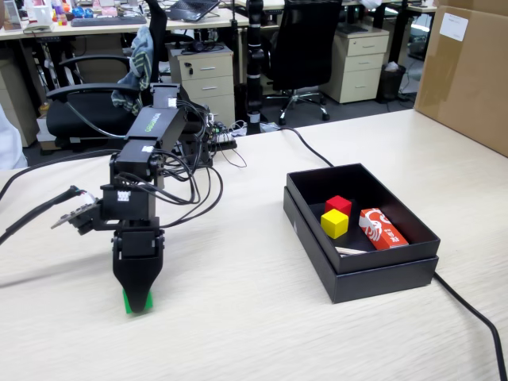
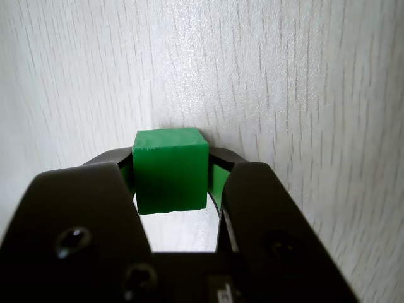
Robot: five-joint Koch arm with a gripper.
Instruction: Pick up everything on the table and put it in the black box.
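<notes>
Fingers clench the green cube squarely between them on opposite flat faces, down at the table; it looks light, rigid and somewhat smooth, so this grip should hold.

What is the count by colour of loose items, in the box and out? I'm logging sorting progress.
Red cube: 1
Yellow cube: 1
Red and white packet: 1
Green cube, between the tool's jaws: 1
Pale flat piece: 1
Total: 5, four of them in the black box.
</notes>
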